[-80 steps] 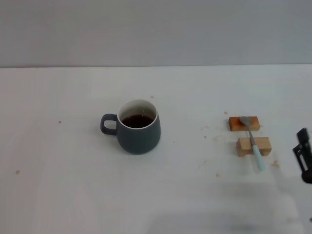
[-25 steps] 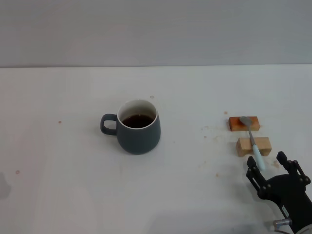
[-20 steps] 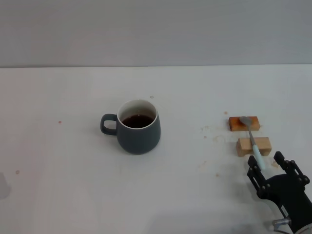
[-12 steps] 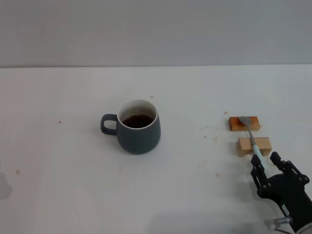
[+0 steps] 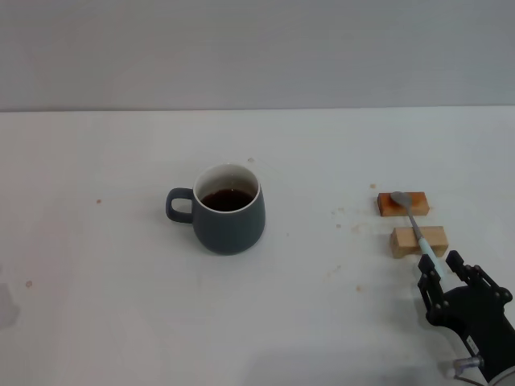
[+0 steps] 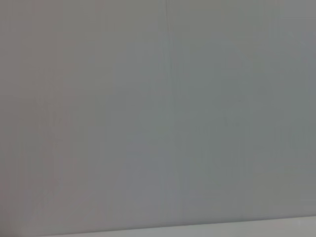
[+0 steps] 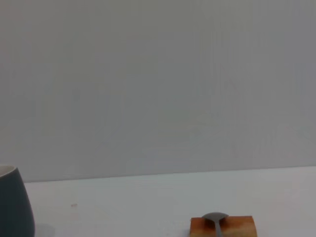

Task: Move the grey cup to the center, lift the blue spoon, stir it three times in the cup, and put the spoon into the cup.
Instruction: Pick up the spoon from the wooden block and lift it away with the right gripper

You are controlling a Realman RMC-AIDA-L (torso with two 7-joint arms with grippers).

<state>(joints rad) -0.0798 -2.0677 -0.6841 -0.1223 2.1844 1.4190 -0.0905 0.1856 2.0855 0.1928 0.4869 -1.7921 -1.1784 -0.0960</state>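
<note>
Change: since three seconds ago the right gripper (image 5: 441, 268) has come in from the right edge to the spoon's handle end; cup, spoon and blocks lie where they lay.
Grey cup (image 5: 229, 210): upright on the white table (image 5: 96, 265), about mid-table, loop handle turned to the robot's left, dark liquid inside; the landmark for the rest.
Blue spoon (image 5: 415, 227): well to the right of the cup, lying across two wooden blocks, metal bowl on the far one, pale handle running over the near one toward the robot.
Far block (image 5: 401, 203): orange-brown, right of the cup.
Near block (image 5: 418, 240): pale wood, just nearer the robot than the far block.
Right gripper: right of the cup and nearer the robot than the near block; black fingers (image 5: 424, 271) spread apart, the handle tip between them; contact cannot be told.
Left gripper: out of sight in every view.
</note>
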